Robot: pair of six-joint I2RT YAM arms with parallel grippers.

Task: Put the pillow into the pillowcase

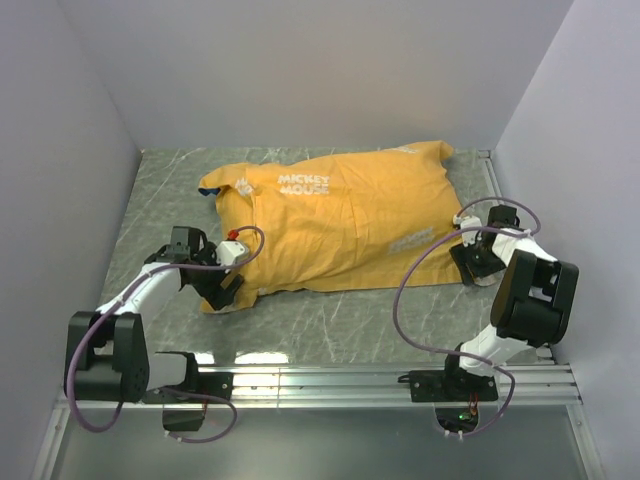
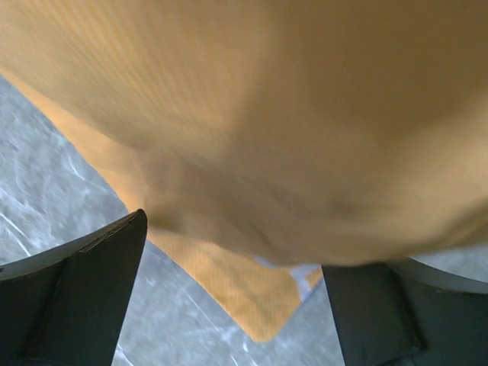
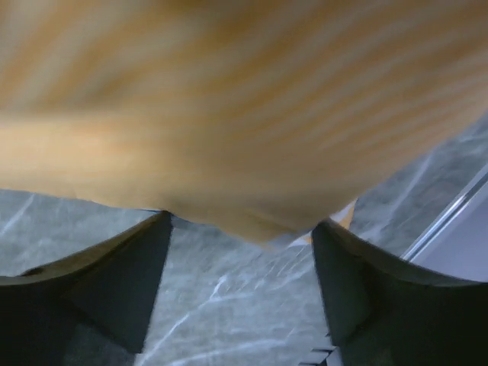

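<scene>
**A:** Nearest us, the metal rail (image 1: pixel 400 378) along the table's near edge carries both arm bases. What lies beyond it?

**B:** One pillowcase (image 1: pixel 340 225), orange-yellow face up with white lettering (image 1: pixel 303 184). It lies on the grey table (image 1: pixel 330 325), from left of centre out towards the far right corner.

**A:** And the pillow?

**B:** No white cushion shows anywhere. The case is plump rather than flat, so I judge the pillow is already inside it.

**A:** The claws?

**B:** Two, one per arm. The left claw (image 1: pixel 222 290) is at the case's near left corner with its jaws wide apart. In its wrist view the orange cloth fills the space ahead of the jaws, and nothing is pinched. The right claw (image 1: pixel 470 262) is at the case's near right corner, close to the table's right edge. Its jaws are also apart, with the hem hanging between them.

**A:** Which step, then?

**B:** The last one, by my reading: seating the pillow or letting go. I cannot tell which end of the case is open. If a tug is needed, each claw must close on cloth alone. If the arms withdraw, neither claw should drag the corner it is at.

**A:** Count?

**B:** One case, one pillow presumed inside, two arms, two claws.
</scene>
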